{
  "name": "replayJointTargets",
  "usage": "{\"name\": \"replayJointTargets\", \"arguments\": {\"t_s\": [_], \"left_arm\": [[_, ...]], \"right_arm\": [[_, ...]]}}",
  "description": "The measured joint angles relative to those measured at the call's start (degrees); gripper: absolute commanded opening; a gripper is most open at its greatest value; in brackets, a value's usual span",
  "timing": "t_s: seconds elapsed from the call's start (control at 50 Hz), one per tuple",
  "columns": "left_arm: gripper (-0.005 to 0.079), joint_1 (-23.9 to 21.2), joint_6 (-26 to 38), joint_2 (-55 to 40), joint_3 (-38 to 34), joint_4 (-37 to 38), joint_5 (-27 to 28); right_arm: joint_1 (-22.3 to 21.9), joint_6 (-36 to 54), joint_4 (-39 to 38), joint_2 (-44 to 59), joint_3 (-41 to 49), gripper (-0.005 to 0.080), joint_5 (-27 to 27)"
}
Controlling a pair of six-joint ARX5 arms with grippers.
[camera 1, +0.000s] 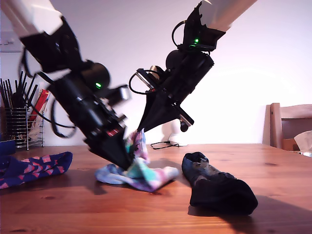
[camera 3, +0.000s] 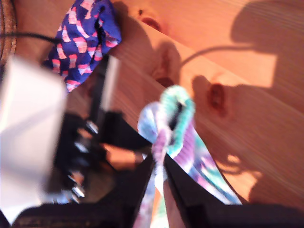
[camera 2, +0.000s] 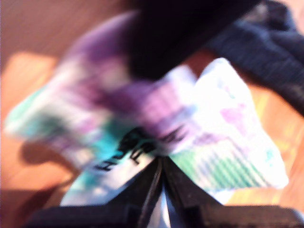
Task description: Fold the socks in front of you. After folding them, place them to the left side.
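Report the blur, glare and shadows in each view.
Exterior view: bright backlit wall, arms dark, one arm motion-smeared, the black sock casts a shadow. First wrist view: heavily blurred, the tie-dye sock washed out white. Second wrist view: the other arm smeared; hard arm shadows on the sunlit table; the navy-pink sock fairly sharp.

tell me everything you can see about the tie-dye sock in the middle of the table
The tie-dye sock is soft knit fabric in mint, pink-purple and white, with dark lettering visible in the first wrist view. It lies crumpled on the wooden table, between the navy-and-pink sock and the dark sock, touching neither. One part is drawn upward. My first end effector and my second end effector are both shut on its fabric.
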State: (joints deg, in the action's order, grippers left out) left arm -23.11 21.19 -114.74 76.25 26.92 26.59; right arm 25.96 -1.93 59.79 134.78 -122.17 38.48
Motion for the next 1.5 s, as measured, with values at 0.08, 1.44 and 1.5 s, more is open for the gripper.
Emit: {"name": "replayJointTargets", "arguments": {"t_s": [0.08,1.44,1.5], "left_arm": [[-0.0019,1.25,0.00,1.60,0.00,0.33,-0.09],[-0.0019,8.46,0.07,18.49,0.00,17.79,-1.62],[-0.0019,8.22,0.00,18.45,0.00,16.94,-1.22]], "right_arm": [[0.42,0.00,-0.17,0.00,0.00,-0.0013,-0.02],[9.53,-3.13,-2.93,0.00,0.00,0.0195,-1.79],[8.20,-1.77,-1.05,0.00,0.00,0.0196,-2.67]]}}
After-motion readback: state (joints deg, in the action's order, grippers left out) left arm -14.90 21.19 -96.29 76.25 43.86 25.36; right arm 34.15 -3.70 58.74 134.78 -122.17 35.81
